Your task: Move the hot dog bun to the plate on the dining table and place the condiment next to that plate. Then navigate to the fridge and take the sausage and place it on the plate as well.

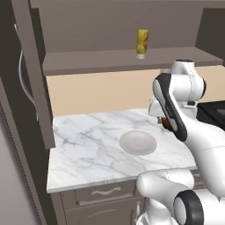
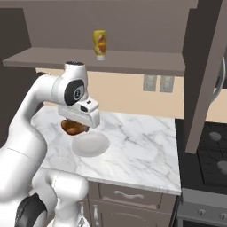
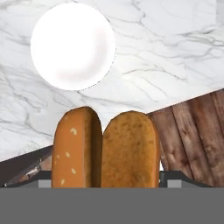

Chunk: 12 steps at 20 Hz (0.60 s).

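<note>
The jaws are clamped on the bun (image 3: 105, 148), held wide and pointed down over the counter (image 1: 88, 145) beside the plate (image 3: 73, 46).

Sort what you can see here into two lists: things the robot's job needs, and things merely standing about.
Job: hot dog bun, held in the gripper; white plate; condiment bottle on the shelf.

Standing about: stove; wall outlets; drawer.

Base views flanking the marble counter (image 1: 88, 149); hand view close overhead.
</note>
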Available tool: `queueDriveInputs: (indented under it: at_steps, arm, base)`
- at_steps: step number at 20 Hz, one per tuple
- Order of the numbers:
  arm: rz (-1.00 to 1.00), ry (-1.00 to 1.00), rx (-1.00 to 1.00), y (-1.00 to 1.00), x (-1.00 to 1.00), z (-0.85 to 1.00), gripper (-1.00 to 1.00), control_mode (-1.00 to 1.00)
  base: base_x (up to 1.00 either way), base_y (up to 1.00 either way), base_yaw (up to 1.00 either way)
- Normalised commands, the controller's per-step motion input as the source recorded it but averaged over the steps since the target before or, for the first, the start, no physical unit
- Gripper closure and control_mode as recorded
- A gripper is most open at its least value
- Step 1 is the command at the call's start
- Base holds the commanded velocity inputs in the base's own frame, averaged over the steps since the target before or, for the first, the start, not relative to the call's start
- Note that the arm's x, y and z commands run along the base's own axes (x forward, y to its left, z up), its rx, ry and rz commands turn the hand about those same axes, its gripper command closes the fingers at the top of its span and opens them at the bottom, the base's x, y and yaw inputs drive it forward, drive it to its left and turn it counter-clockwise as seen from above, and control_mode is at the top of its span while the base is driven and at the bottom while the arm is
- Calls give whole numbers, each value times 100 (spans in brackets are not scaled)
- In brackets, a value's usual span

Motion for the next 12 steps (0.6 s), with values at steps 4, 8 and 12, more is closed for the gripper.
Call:
queueDriveInputs:
  at_steps: [4, 8, 12]
  arm:
    - [0, 0, 0, 0, 0, 0, 100, 100]
    - [0, 0, 0, 0, 0, 0, 100, 100]
    - [0, 0, 0, 0, 0, 0, 100, 100]
  base:
    - [-100, 0, 0]
    - [-100, 2, 8]
    - [-86, 23, 63]
